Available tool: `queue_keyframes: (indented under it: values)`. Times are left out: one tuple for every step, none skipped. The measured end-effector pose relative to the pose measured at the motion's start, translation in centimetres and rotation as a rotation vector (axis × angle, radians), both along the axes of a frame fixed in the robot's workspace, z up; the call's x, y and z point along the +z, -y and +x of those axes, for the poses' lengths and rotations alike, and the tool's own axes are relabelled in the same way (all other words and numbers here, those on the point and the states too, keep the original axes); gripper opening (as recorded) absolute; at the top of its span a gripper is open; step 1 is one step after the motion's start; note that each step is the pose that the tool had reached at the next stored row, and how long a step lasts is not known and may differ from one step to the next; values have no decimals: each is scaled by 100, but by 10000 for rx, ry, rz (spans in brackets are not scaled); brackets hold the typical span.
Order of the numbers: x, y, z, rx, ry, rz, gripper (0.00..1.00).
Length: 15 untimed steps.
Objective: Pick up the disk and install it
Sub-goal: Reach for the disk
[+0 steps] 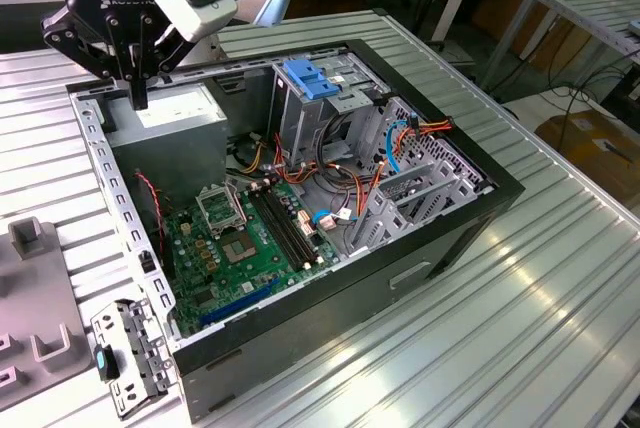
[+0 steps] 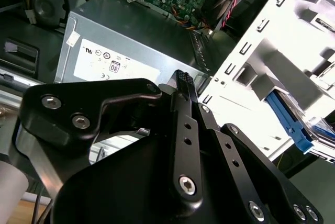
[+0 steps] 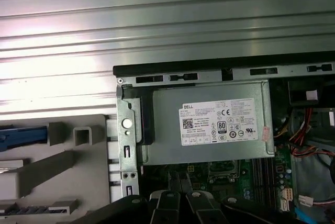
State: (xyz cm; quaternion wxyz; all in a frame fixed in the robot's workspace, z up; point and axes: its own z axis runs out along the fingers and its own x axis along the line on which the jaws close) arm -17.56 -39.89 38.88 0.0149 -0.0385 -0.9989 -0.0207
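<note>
My gripper (image 1: pixel 138 96) hangs over the back corner of the open computer case (image 1: pixel 460 218), just above the grey power supply box (image 1: pixel 178 116). Its black fingers (image 2: pixel 180 85) are pressed together with nothing between them. In the second wrist view, beyond the case's bright perforated frame, a part of the disk (image 2: pixel 291 124) shows as a blue rail with a bit of label beside it. In the first wrist view its blue edge (image 3: pixel 22 135) lies in a grey holder (image 3: pixel 57 166) outside the case. The drive cage (image 1: pixel 345 98) with a blue latch piece (image 1: pixel 312 80) stands at the case's far side.
Inside the case lie the green motherboard (image 1: pixel 250 238), bundles of coloured cables (image 1: pixel 330 163) and a metal card bracket (image 1: pixel 420 188). A small metal bracket (image 1: pixel 128 353) with a teal clip rests on the ribbed aluminium table (image 1: pixel 520 308). Desks and cables stand behind.
</note>
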Motion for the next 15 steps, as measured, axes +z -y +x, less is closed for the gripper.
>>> queue_keyframes:
  values:
    - [-1,0,-6,0,-9,0,11]
    - [-2,0,-15,0,-23,0,11]
    - [-2,0,-23,0,-34,0,11]
    - [-3,0,-32,0,-45,-1,11]
    - [-5,0,-42,0,-58,0,11]
    - [-6,0,-50,0,-67,0,11]
    - [-6,0,-56,0,-75,0,11]
    - [-7,0,-63,0,-84,0,11]
    - [-7,0,-68,0,-92,0,11]
    - [-8,0,-78,1,-107,0,11]
    - [-10,0,-87,0,-121,0,11]
    - [-10,0,-93,0,-129,0,11]
    - [-11,0,-101,0,-142,0,11]
    - [-12,0,-107,0,-149,0,11]
    - [-13,0,-113,0,-159,0,11]
